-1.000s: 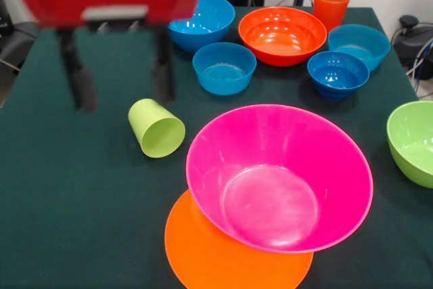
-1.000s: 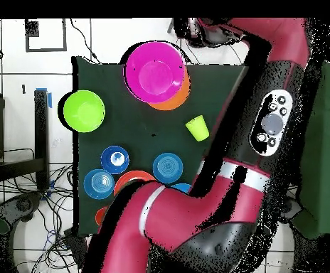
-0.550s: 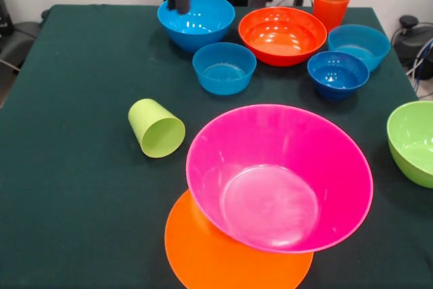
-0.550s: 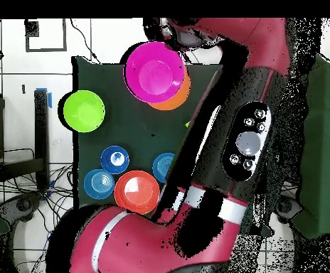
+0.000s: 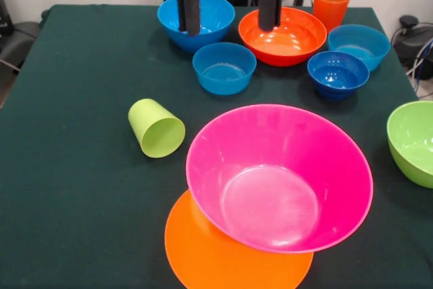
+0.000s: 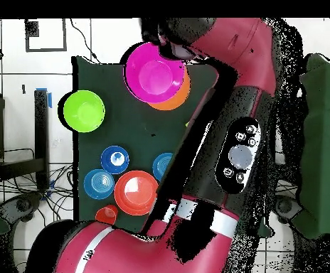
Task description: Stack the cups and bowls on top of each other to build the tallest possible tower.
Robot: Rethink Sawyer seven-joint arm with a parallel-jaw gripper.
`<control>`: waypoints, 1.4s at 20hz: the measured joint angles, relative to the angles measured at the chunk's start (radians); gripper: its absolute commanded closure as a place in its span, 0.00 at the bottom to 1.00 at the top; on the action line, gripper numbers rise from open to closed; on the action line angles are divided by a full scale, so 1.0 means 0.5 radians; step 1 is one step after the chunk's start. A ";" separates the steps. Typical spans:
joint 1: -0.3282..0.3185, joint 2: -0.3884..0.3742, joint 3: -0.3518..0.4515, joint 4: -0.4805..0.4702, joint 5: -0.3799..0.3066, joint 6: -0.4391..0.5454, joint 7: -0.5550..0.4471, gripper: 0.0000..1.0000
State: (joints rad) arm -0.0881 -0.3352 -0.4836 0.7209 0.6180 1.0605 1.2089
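A robotics lab: a red robot arm (image 6: 239, 106) stands over a green-clothed worktop (image 5: 74, 201), with loose cables (image 6: 33, 206) across the tiled floor (image 6: 22, 106) at left.

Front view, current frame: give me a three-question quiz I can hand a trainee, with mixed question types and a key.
1. True or false: the lime green cup stands upright on the table.
2. Multiple choice: the pink bowl rests on
A. the bare table
B. the flat light-orange plate
C. the lime-green bowl
3. Fill in: the ribbed orange cup stands behind the ____ bowl.

Key
1. False. It lies on its side, mouth toward the camera.
2. B. It sits right way up, off-centre on the flat plate.
3. Red-orange.

The tool hangs open high by the pink bowl, holding nothing.
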 measured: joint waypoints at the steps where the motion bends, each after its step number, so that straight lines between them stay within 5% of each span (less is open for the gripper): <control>1: 0.000 0.000 0.003 0.010 -0.006 -0.013 0.000 0.00; 9: 0.001 0.000 0.085 0.180 -0.089 -0.215 0.000 0.00; 10: 0.001 -0.001 0.104 0.209 -0.106 -0.246 0.000 1.00; 28: 0.044 -0.050 0.149 0.338 -0.176 -0.379 0.000 1.00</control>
State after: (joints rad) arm -0.0660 -0.3602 -0.4092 0.8899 0.5302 0.8709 1.2089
